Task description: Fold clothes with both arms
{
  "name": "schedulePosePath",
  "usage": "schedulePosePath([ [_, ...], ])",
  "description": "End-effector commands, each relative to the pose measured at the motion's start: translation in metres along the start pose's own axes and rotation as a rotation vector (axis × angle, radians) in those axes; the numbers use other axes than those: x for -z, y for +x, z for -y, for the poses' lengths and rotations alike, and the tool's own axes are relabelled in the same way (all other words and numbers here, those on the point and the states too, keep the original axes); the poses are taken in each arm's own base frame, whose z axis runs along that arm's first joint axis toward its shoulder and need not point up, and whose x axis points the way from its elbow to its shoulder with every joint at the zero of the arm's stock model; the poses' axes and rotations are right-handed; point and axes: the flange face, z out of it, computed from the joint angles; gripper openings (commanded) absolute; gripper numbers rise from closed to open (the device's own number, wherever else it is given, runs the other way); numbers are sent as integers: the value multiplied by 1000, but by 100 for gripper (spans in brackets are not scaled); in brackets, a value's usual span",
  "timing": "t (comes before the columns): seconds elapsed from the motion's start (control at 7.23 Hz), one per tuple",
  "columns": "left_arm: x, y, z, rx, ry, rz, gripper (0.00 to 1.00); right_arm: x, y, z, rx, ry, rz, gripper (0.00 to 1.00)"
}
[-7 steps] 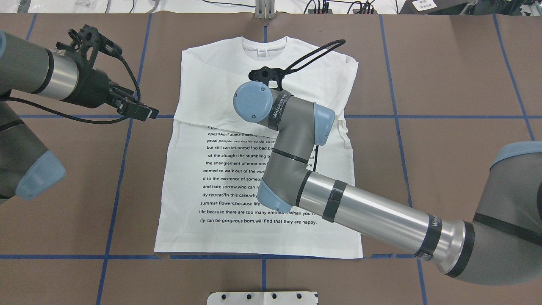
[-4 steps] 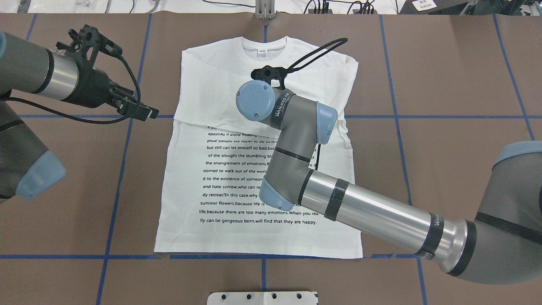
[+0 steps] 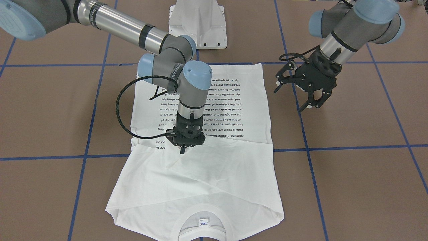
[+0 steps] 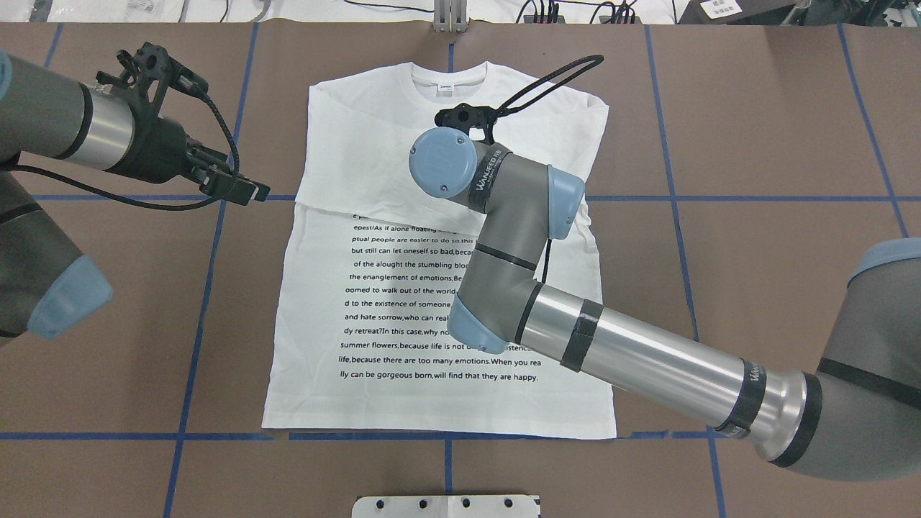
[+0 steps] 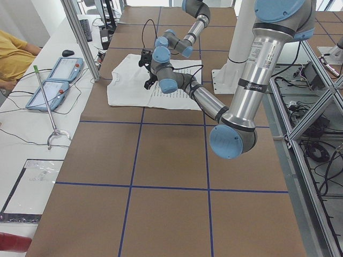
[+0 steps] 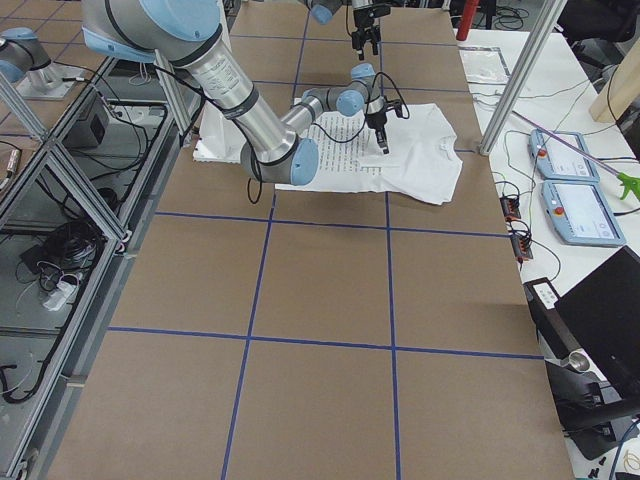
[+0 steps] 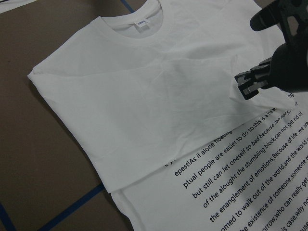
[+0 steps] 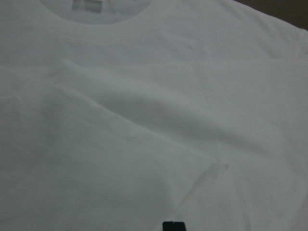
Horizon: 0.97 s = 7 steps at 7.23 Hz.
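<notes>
Shirt: white T-shirt lies flat on the brown table, straight out from the white pedestal base, hem end nearest the base, ribbed collar at the end farthest from it. Printed side up; black text lines fill the half toward the base. Beyond them, away from the base, a plain white layer is folded over the chest, its slanted edge cutting across the top line of text. Coming from the base side, the right arm reaches diagonally over the text, wrist tilted somewhat off straight down. Its right gripper points down at the shirt just past that fold edge, on the side away from the base, fingers drawn together into one narrow tip. The tip sits at or very near the fabric; whether any cloth is nipped in it I cannot tell from these angles. Right wrist view: only white cloth, soft creases, part of the collar, one black fingertip at the bottom edge. Off the shirt to one side, the left arm is held about as far from the base as the fold edge. Its left gripper hangs above bare table, clear of the cloth, fingers spread apart, nothing between them. Blue tape lines grid the table
</notes>
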Motion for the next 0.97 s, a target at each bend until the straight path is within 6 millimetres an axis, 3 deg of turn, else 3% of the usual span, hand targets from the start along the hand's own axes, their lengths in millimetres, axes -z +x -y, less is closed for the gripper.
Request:
schedulePosePath([
  [0.0,0,1,1,-2,1,-1,100,3,-5,0,-17,10,22,30],
  [0.41,0,1,1,-1,1,-1,100,-2,-10,-10,-10,2,18,37],
  [0.55,1,1,1,-2,2,-1,100,6,-13,-10,-13,-2,36,38],
  [0.69,4,3,1,20,7,-1,100,21,1,-14,-14,9,68,45],
  [0.83,6,4,6,92,41,37,100,28,32,-25,-18,19,95,58],
])
